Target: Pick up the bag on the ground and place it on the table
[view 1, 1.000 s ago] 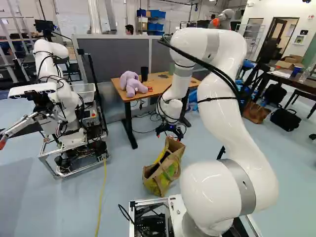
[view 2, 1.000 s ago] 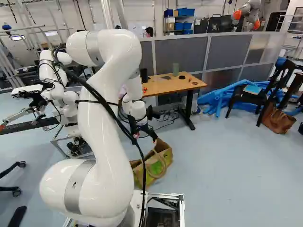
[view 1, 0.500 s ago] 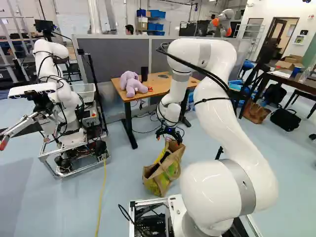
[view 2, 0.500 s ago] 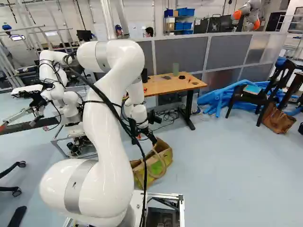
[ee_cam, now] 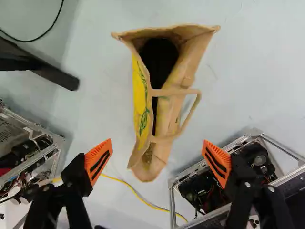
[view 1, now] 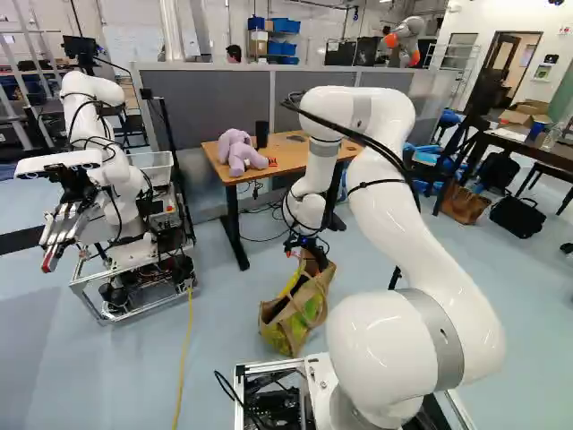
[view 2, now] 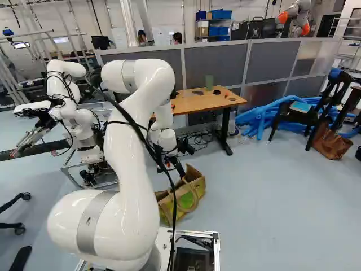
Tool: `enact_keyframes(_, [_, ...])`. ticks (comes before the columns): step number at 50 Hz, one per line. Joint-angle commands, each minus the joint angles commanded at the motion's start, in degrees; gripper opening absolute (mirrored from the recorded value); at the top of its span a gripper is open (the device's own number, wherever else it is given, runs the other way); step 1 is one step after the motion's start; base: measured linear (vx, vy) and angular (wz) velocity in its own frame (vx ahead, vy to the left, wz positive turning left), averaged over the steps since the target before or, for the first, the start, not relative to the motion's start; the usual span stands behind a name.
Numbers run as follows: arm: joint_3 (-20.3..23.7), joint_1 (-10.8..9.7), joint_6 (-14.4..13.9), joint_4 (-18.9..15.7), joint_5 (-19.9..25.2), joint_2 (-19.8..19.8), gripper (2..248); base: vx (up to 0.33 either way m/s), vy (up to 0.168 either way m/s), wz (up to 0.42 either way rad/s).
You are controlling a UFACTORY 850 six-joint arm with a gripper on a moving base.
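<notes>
My gripper [view 1: 306,242] hangs above the far part of the open paper-brown, yellow and green bag [view 1: 291,324], which stands on the floor. In the wrist view the gripper [ee_cam: 157,155] is wide open, orange pads far apart, nothing gripped. Below and ahead of it the bag [ee_cam: 141,102] opens upward with something dark inside; one looped handle [ee_cam: 193,113] leans over its side. The wooden table [view 1: 291,154] stands beyond the bag, holding a purple plush toy [view 1: 238,152] and a dark cup [view 1: 261,134].
Another robot [view 1: 130,206] stands on a cart left of the table. A yellow cable [view 1: 185,358] runs over the floor. The table's dark leg [ee_cam: 52,76] shows beside the bag. Grey partitions [view 2: 214,65] rise behind the table; chairs [view 2: 299,116] and blue tubing [view 2: 259,119] are farther right.
My arm has come down, bringing the open gripper lower over the bag. The other robot's arm has swung its gripper. The base and bag have not moved.
</notes>
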Motion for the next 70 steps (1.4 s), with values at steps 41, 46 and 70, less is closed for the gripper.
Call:
enact_keyframes(41, [-6.7, 0.0, 0.3, 0.0, 0.0, -9.3, 247, 0.0, 0.0, 0.0])
enact_keyframes(46, [-7.6, 0.0, 0.3, 0.0, 0.0, -10.4, 247, 0.0, 0.0, 0.0])
enact_keyframes(70, [-11.8, 0.0, 0.3, 0.0, 0.0, -15.8, 247, 0.0, 0.0, 0.0])
